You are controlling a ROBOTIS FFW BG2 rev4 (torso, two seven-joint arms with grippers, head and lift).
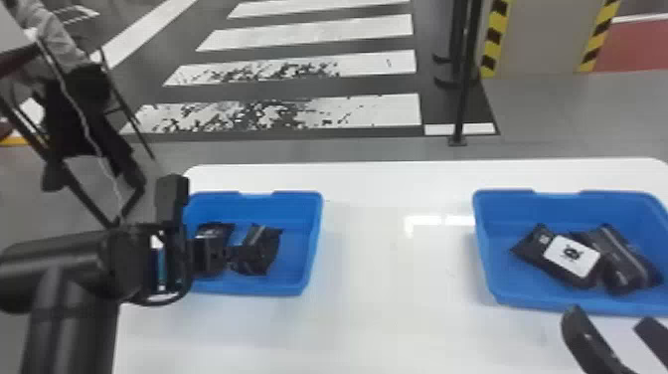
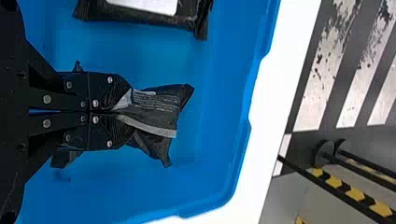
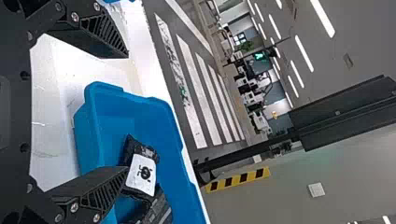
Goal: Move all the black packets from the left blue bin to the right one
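Note:
In the head view, my left gripper (image 1: 232,252) is inside the left blue bin (image 1: 313,238), shut on a black packet (image 1: 261,251). The left wrist view shows the fingers of my left gripper (image 2: 128,113) pinching this crumpled packet (image 2: 156,109) over the bin floor. Another black packet (image 2: 154,17) with a white label lies to its left in the bin. My right gripper (image 1: 614,338) is open at the near side of the right blue bin (image 1: 502,278); in the right wrist view, nothing is between the right gripper's (image 3: 126,112) fingers. Two black packets (image 1: 571,256) (image 1: 628,258) lie in the right bin, side by side.
Both bins stand on a white table (image 1: 387,278), with a wide stretch of tabletop between them. Beyond its far edge are a thin black post (image 1: 463,84) and, at the far left, a dark chair frame (image 1: 74,184).

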